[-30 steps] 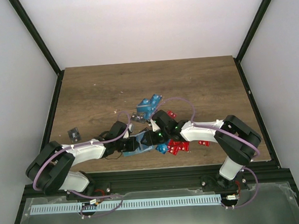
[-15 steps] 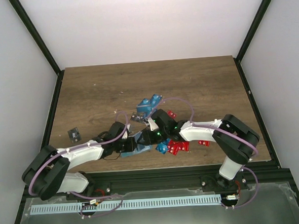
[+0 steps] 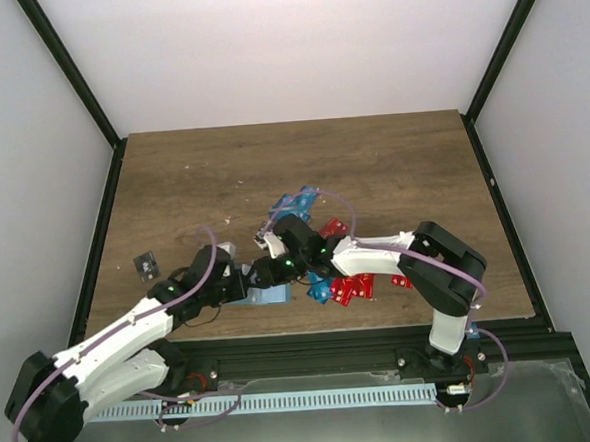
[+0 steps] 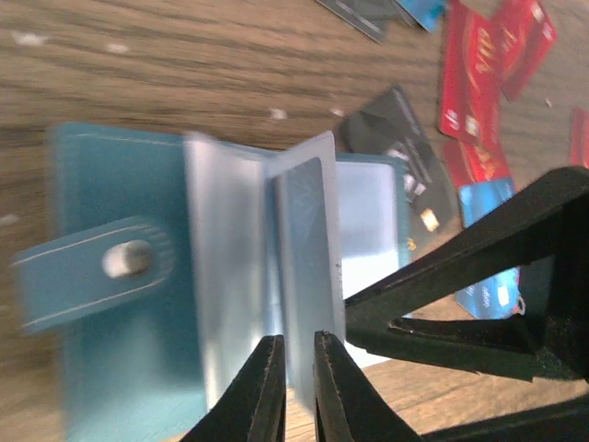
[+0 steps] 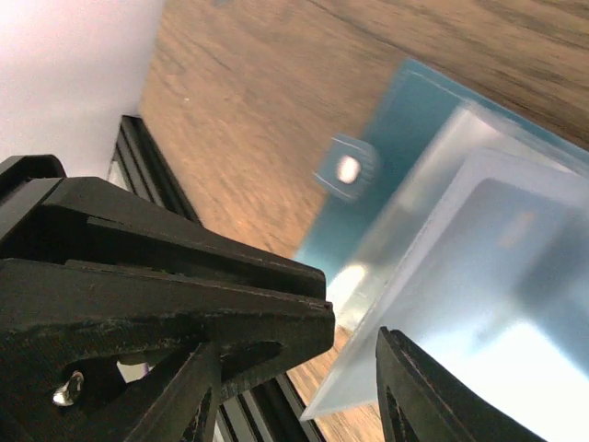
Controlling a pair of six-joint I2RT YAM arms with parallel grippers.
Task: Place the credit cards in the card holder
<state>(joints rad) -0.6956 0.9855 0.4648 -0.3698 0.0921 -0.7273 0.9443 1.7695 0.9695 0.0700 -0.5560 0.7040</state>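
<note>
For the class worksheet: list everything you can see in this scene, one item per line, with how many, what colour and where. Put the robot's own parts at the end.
card holder: one, teal, lying open near the table's front edge, clear sleeves fanned up
red credit cards: several, red, mostly right of the holder
blue credit cards: several, bright blue, heaped beyond the holder; one more among the red ones
black credit cards: at least two, black; one alone at the far left, one beside the holder
table: one, brown wood
left gripper: one, black, slightly open at a clear sleeve
right gripper: one, black, open at the sleeves' edge
</note>
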